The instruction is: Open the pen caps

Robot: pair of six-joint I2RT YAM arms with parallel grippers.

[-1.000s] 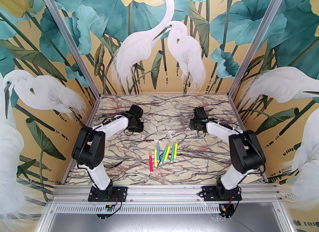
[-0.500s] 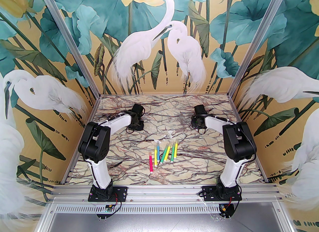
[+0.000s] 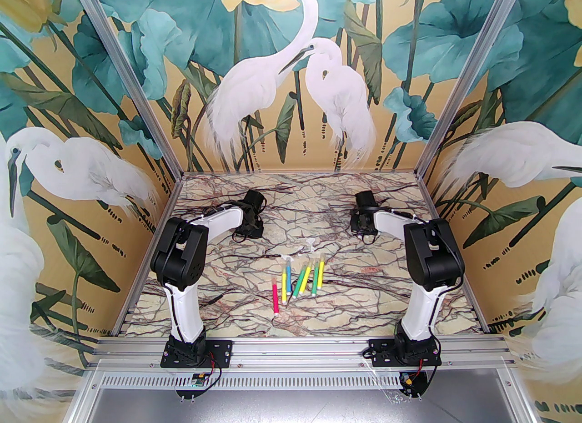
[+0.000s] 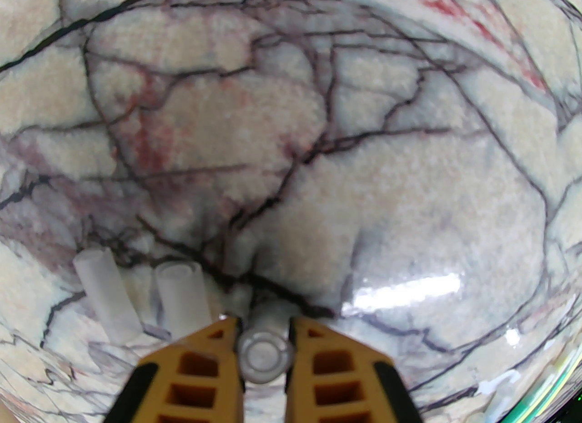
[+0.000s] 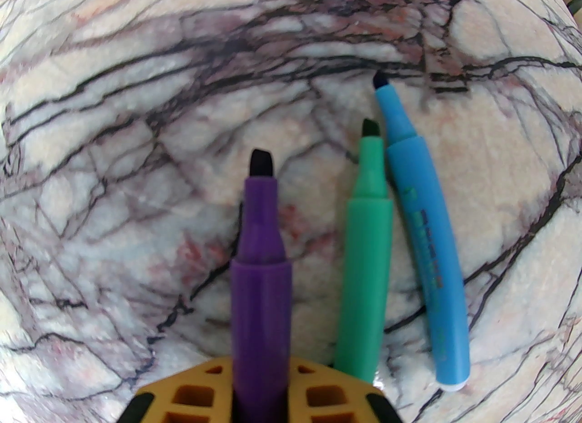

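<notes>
Since a sec earlier both arms had folded inward. The left arm (image 3: 179, 253) elbow had swung right twd the centre and the right arm (image 3: 432, 253) elbow had swung left, w/ the wrists barely shifting over the far half of the tabletop (image 3: 227, 314). The row of coloured pens (image 3: 302, 278) mid-tabletop hadn't moved.

Left wrist view: the left pincer (image 4: 263, 321) was all but closed. Its yellow fingers (image 4: 200, 366) pinched a clear pen cap (image 4: 265, 357), seen end-on, w/ one finger touching each side. A 2nd cap (image 4: 182, 298) lay on the marble just beside the left-hand finger. A 3rd cap (image 4: 107, 296) lay next to that, further left. Both were whitish, translucent and roughly parallel. Couldn't tell whether they touched each other.

Right wrist view: the right pincer (image 5: 260, 362) was drawn in narrow around a purple pen (image 5: 260, 294). The barrel filled the gap btwn the fingers, and the pen's dark chisel tip (image 5: 262, 162) was bare and pointed away from the wrist. To its right on the tabletop lay a green pen (image 5: 363, 275) and a blue pen (image 5: 427, 253), both uncapped w/ tips exposed. They were close together at the necks and spread apart twd the butt ends. The green one lay near the purple barrel but apart from it.
</notes>
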